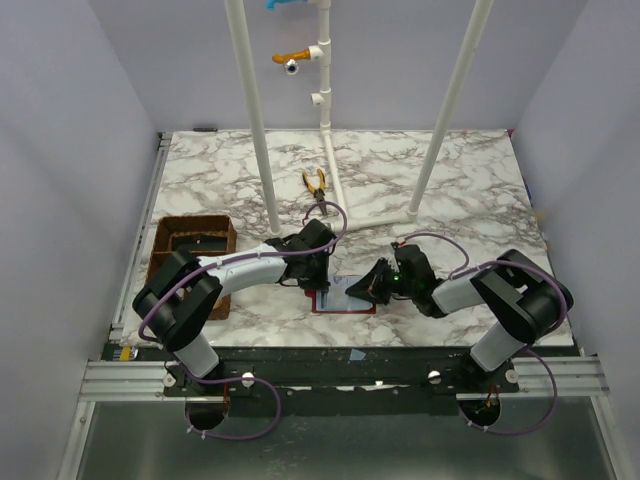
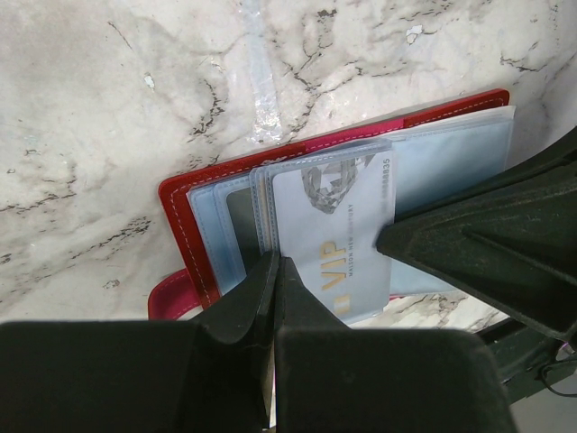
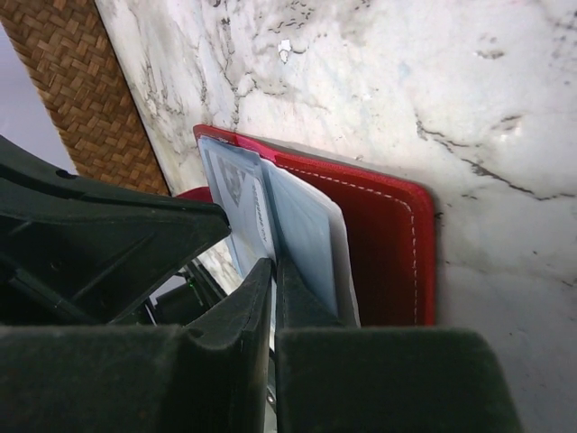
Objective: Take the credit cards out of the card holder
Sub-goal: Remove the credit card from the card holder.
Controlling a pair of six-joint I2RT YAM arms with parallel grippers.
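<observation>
The red card holder (image 1: 345,298) lies open on the marble table between my two grippers, with its pale blue-grey sleeves fanned up. It also shows in the left wrist view (image 2: 180,225) and the right wrist view (image 3: 388,244). A pale VIP card (image 2: 338,244) still lies in its clear sleeve, over the open holder. My left gripper (image 2: 275,263) is shut along that card's edge. My right gripper (image 3: 273,263) is shut on a pale blue sleeve page. Its black body reaches the card's other side in the left wrist view (image 2: 487,244).
A brown woven compartment tray (image 1: 192,245) stands at the left, close behind my left arm. Yellow-handled pliers (image 1: 316,185) lie farther back by the white pipe frame (image 1: 255,120). Both grippers (image 1: 322,283) (image 1: 368,290) nearly touch over the holder.
</observation>
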